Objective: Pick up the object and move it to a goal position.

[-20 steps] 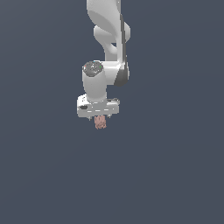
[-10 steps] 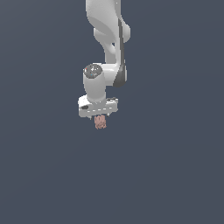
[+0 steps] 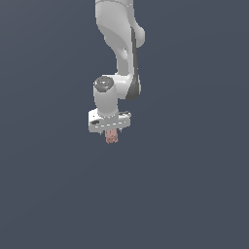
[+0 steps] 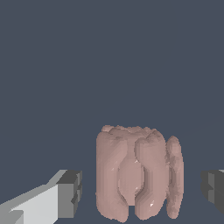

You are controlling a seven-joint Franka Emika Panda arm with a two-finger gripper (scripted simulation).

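The object [image 3: 112,137] is a small pinkish-brown mottled lump that shows just under the white gripper bar in the exterior view. In the wrist view the object [image 4: 135,175] stands between the two dark finger pads [image 4: 70,192], with a narrow gap on each side. My gripper [image 3: 111,130] is open and straddles the object without touching it. In the wrist view the gripper [image 4: 140,194] has one finger partly cut off at the frame edge.
A plain dark grey-blue surface [image 3: 194,194] fills both views. The white arm [image 3: 119,44] rises straight above the gripper. No other objects or edges show.
The wrist and gripper bar have sunk slightly toward the object. The object has stayed in place.
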